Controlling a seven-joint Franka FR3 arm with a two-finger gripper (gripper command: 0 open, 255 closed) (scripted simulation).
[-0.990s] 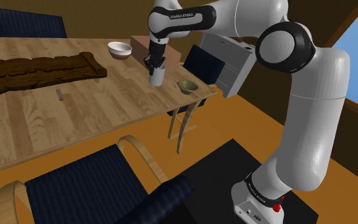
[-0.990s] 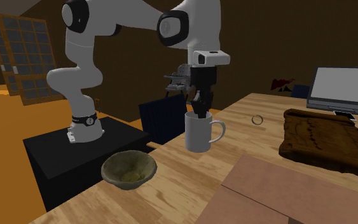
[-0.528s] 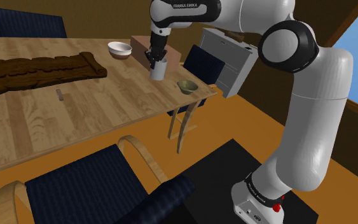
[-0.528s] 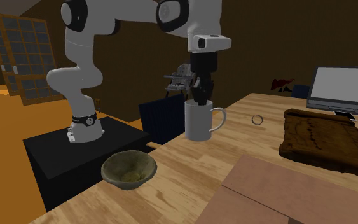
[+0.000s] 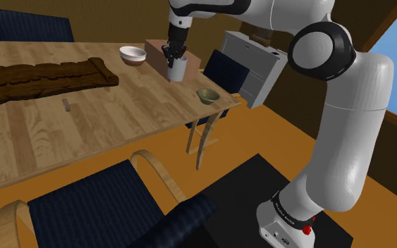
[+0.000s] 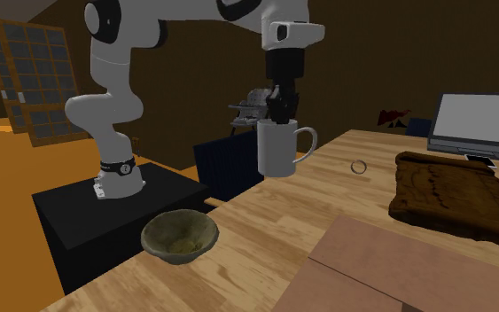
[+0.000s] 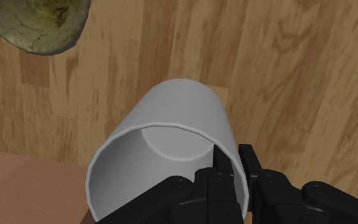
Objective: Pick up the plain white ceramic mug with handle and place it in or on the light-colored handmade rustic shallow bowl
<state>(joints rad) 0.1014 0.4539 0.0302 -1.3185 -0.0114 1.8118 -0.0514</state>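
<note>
Gripper [image 6: 280,113] clasping mug [image 6: 276,151] rim, bowl [image 7: 37,25] cut off at wrist view's edge

Laptop [image 6: 478,124], brown cloth [image 6: 451,199], small ring [image 6: 358,166]

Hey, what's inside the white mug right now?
One finger of the end effector sits inside the mug, pinching its wall. The mug's bare bottom shows, otherwise empty; the end effector covers the nearest inner wall.

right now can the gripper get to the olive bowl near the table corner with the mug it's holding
Probably yes. The gripper clasps the mug by its rim, clear of the table. The olive bowl sits open near the table's edge, and nothing stands between them.
</note>
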